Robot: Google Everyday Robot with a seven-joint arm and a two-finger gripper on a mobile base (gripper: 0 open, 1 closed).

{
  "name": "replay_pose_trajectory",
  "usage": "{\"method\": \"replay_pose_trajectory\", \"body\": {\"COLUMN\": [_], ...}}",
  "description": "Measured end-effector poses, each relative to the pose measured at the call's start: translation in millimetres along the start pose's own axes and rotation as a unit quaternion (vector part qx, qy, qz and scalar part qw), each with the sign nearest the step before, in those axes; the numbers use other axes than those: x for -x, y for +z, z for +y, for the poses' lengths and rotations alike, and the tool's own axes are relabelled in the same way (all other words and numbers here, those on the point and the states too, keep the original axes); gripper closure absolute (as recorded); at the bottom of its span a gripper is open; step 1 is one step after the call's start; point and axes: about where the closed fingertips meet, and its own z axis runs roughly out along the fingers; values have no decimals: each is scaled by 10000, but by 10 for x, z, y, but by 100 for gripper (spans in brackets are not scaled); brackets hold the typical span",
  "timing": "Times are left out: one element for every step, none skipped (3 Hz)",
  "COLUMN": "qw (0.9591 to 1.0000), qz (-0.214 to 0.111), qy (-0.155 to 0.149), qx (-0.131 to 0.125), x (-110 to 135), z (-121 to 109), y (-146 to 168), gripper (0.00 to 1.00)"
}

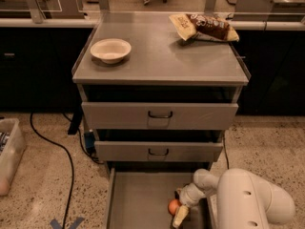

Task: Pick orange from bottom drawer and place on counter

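1. Far to the left of the cabinet (160, 79), a pale plastic bin (9, 156) sits on the speckled floor, partly cut off from view.
2. A black cable (62, 151) curves across the floor from the cabinet's left foot toward me.
3. The counter (162, 63) is the cabinet's flat grey top. A white bowl (110, 50) stands upright on it, near the left edge and well apart from anything else.
4. Below the counter, the top drawer (159, 116) and the middle drawer (158, 151) each carry a dark wire handle. Each has a dark gap showing above its front.
5. At the cabinet's foot the bottom drawer (138, 204) is pulled well out. The left part of its grey floor is bare.
6. The orange (174, 206) lies on that drawer's floor, over toward the right side, low down and not on the counter.
7. The gripper (180, 213) is down inside the bottom drawer and touches the orange on its right. A pale tip shows just below the fruit. The claw is spread wide, not pinching the orange.
8. A crumpled snack bag (202, 27), yellow and brown, lies at the back right of the counter and reaches toward the right rim.
9. The bulky white arm (252, 202) stands in front of the cabinet's right corner, beside the bottom drawer. Its wrist bends left into the tray.
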Motion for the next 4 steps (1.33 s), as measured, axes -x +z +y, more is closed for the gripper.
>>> {"method": "replay_pose_trajectory", "body": {"qw": [10000,10000,10000,10000], "qz": [0,0,0,2], "qy": [0,0,0,2], "qx": [0,0,1,3], "x": [0,0,0,0], "z": [0,0,1,2], "y": [0,1,1,3], "gripper": [0,20,43,66]}}
